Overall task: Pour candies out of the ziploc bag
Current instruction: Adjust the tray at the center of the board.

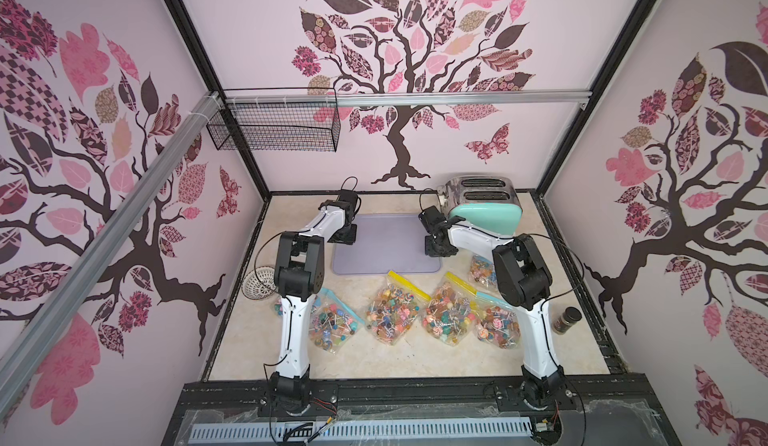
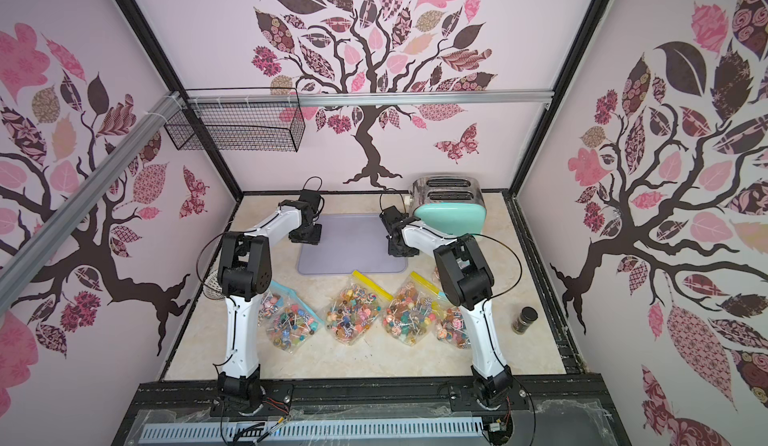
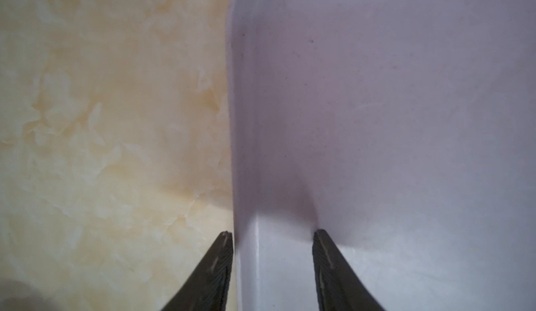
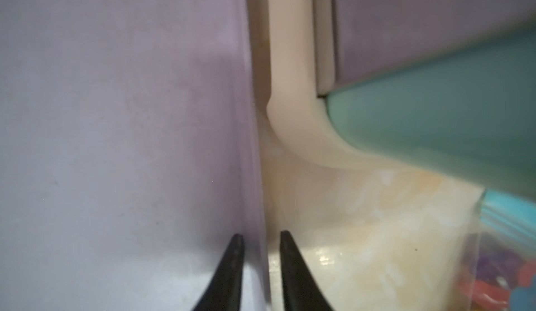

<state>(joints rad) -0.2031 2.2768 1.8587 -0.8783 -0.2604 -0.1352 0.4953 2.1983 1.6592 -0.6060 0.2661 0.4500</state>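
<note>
Several clear ziploc bags full of candies lie in a row on the marble table in both top views, among them a yellow-zip bag (image 1: 392,311) at the middle and a blue-zip bag (image 1: 332,323) beside my left arm. None is held. My left gripper (image 1: 345,236) (image 3: 272,232) is open, its jaws astride the left rim of the empty lilac tray (image 1: 386,240) (image 3: 377,121). My right gripper (image 1: 436,248) (image 4: 259,234) is open a little, its jaws astride the tray's right rim (image 4: 249,150). A corner of one bag (image 4: 507,266) shows in the right wrist view.
A mint toaster (image 1: 484,203) (image 4: 435,106) stands just behind my right gripper. A spice jar (image 1: 566,320) stands at the right, a white strainer (image 1: 258,282) at the left wall. A wire basket (image 1: 274,124) hangs on the back rail.
</note>
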